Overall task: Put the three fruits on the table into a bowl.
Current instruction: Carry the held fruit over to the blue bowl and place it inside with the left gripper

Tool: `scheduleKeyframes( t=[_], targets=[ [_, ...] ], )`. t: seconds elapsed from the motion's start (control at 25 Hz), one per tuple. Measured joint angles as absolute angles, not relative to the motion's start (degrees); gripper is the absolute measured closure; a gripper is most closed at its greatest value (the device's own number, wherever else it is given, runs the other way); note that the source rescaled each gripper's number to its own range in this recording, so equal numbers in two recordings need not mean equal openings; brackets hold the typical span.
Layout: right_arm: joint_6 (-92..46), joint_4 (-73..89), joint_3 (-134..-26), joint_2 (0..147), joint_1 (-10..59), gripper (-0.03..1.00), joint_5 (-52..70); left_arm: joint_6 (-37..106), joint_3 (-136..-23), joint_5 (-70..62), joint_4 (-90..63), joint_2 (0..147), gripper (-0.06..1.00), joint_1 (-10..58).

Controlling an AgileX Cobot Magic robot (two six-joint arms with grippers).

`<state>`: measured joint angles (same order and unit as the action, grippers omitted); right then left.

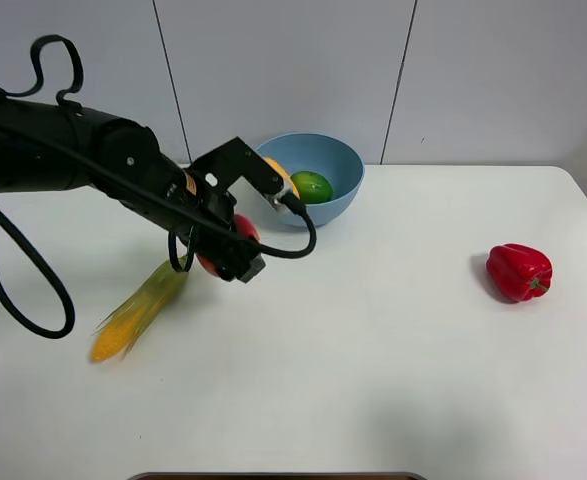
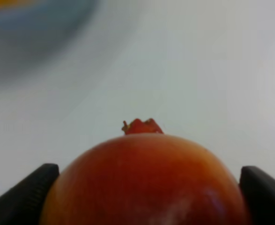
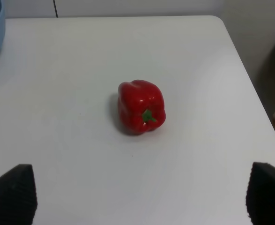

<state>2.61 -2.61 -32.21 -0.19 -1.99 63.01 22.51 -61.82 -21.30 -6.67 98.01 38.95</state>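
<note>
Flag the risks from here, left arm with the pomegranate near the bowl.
1. The left gripper holds the pomegranate only at its sides; it could slip.
2. The bowl already holds the lime and mango; the pomegranate may bounce off them.
3. The corn cob lies under the arm; it might get nudged.

Exterior high: pomegranate [image 1: 243,228] mostly hidden behind the left arm's wrist, only a red sliver shows. Mango [image 1: 282,172] in the bowl [image 1: 338,160], at 9 o'clock from the lime [image 1: 311,186], half covered by the same arm. Corn cob [image 1: 133,312] sharp and clear.

Left wrist: bowl a blurred blue patch; pomegranate's lower part cut off by the frame edge, both fingers [image 2: 27,199] too.

Right wrist: only finger tips [image 3: 13,194] in frame; bowl clipped to a sliver.
</note>
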Motion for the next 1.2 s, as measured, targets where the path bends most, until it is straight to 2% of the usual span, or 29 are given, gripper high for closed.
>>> scheduleKeyframes(
  t=[0.44,1.2],
  targets=[
    [2.61,-2.61,-32.21,-0.19,-1.99,-0.03,63.01,22.51,-71.1,-7.68,-4.48,98.33,0.93,37.26],
    [2.61,-2.61,-32.21,-0.19,-1.99,-0.03,63.01,22.51,-89.42,-6.8,-1.39,115.11,0.93,34.47]
  ],
)
